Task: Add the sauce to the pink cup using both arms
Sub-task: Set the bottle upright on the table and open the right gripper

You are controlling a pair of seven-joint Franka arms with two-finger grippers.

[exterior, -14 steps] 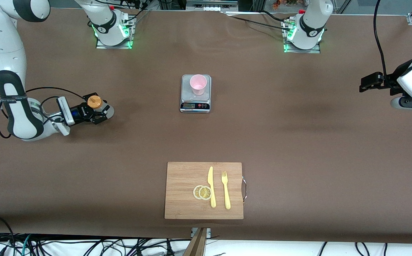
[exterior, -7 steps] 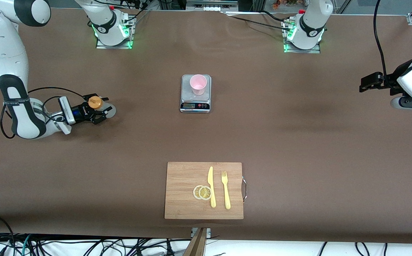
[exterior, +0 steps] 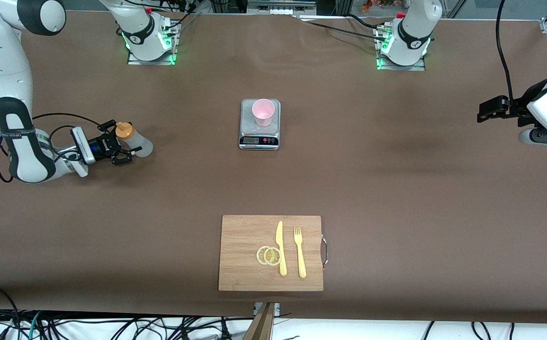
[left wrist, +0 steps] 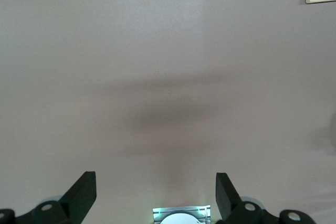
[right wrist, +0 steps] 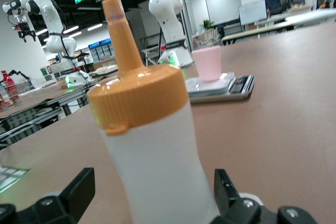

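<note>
Since a second ago your right gripper [exterior: 123,150] has let go of the sauce bottle [exterior: 134,140], jaws spread, bottle upright at the right arm's table end, pink cup [exterior: 263,112] on the scale [exterior: 260,124] mid-table, left gripper [exterior: 486,109] open, waiting.

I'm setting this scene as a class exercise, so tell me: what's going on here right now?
The right gripper sits low at the right arm's end of the table with its fingers open around the sauce bottle, which stands upright on the table, not gripped. The pink cup stands on the silver scale mid-table. The left gripper waits, open, over the left arm's end of the table. Nearer the front camera, a cutting board holds lemon slices, a knife and a fork.
</note>
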